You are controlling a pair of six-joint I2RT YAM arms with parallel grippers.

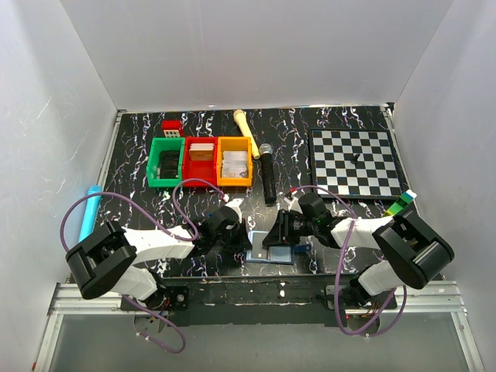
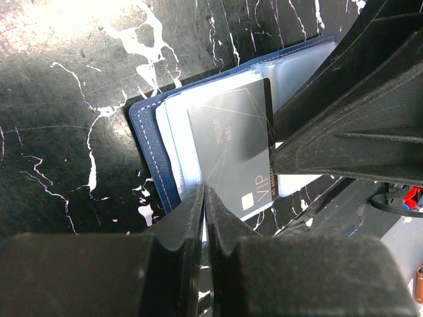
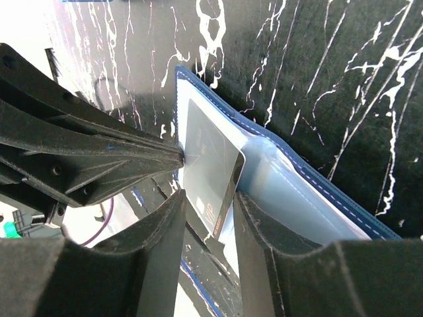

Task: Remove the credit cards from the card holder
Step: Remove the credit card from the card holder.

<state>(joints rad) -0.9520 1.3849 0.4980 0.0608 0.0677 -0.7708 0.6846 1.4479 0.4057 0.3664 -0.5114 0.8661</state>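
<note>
Left wrist view shows the navy card holder lying open on the counter, a grey VIP credit card standing partway out over paler cards; this reads as one arm steadying the holder while the other draws the card. The left fingers are closed to a hairline slit where a pale layer's edge meets them, though I cannot tell whether they grip it. The right fingers stand partly open astride the grey card, one tip touching its edge.
</note>
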